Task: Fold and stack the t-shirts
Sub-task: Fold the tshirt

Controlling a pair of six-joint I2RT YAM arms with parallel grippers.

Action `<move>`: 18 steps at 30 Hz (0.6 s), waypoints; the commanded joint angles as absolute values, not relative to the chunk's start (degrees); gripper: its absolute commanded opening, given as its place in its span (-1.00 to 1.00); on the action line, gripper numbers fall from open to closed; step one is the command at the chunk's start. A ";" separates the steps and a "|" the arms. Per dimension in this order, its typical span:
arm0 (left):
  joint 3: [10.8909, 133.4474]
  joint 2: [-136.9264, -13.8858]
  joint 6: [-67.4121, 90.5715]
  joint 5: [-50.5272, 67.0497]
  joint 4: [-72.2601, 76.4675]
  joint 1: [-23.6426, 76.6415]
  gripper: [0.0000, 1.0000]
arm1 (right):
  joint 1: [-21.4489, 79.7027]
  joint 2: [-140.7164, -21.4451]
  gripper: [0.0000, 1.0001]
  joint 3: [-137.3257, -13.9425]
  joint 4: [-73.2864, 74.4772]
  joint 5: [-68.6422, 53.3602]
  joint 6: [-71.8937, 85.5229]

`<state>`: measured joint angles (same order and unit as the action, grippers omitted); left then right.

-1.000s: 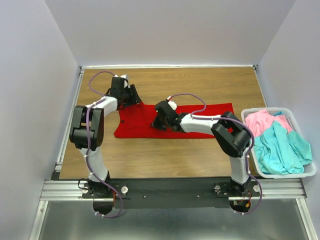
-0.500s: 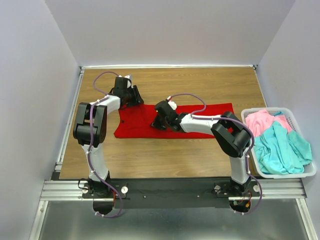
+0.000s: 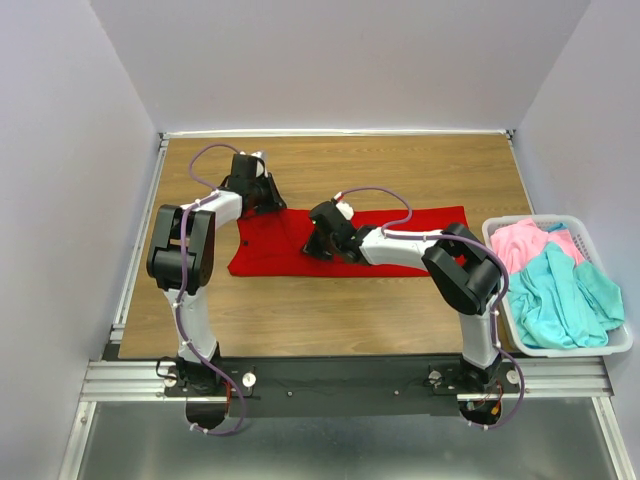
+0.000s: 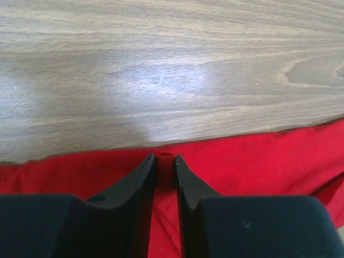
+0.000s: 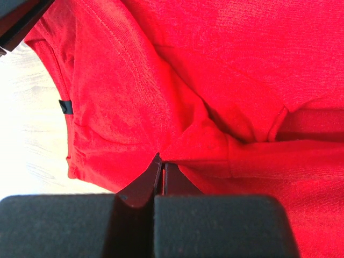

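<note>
A bright red t-shirt (image 3: 265, 252) lies spread across the middle of the wooden table. My left gripper (image 3: 268, 198) is at the shirt's far left edge. In the left wrist view its jaws (image 4: 165, 159) are closing on a small pinch of the red cloth (image 4: 258, 161) right at the hem, with bare wood beyond. My right gripper (image 3: 318, 246) is low over the shirt's middle. The right wrist view shows this gripper (image 5: 162, 161) shut on a raised fold of the red fabric (image 5: 215, 64), which puckers around the tips.
A white laundry basket (image 3: 620, 345) stands at the table's right edge, holding a pink t-shirt (image 3: 525, 240) and a teal t-shirt (image 3: 565, 295). Walls enclose the table on three sides. Bare wood shows behind and in front of the red shirt.
My left gripper shifted slightly right onto the shirt's far edge, and its jaws narrowed onto the cloth. The right arm has stayed still.
</note>
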<state>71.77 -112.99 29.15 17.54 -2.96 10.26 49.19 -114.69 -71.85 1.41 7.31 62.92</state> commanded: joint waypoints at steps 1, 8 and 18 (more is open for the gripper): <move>73.56 -110.31 28.39 13.55 -6.50 10.55 -0.44 | 49.57 -114.96 -0.99 -72.16 1.14 7.29 62.05; 76.11 -108.11 27.33 5.28 -14.14 10.55 -0.46 | 49.57 -113.21 -0.99 -71.28 1.23 7.65 60.21; 75.85 -105.29 27.86 2.29 -19.16 11.77 -0.70 | 49.13 -109.34 -0.99 -69.79 2.02 7.30 54.41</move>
<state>75.55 -107.85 28.14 4.78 -16.25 10.92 49.17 -112.20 -70.59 1.45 7.31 57.93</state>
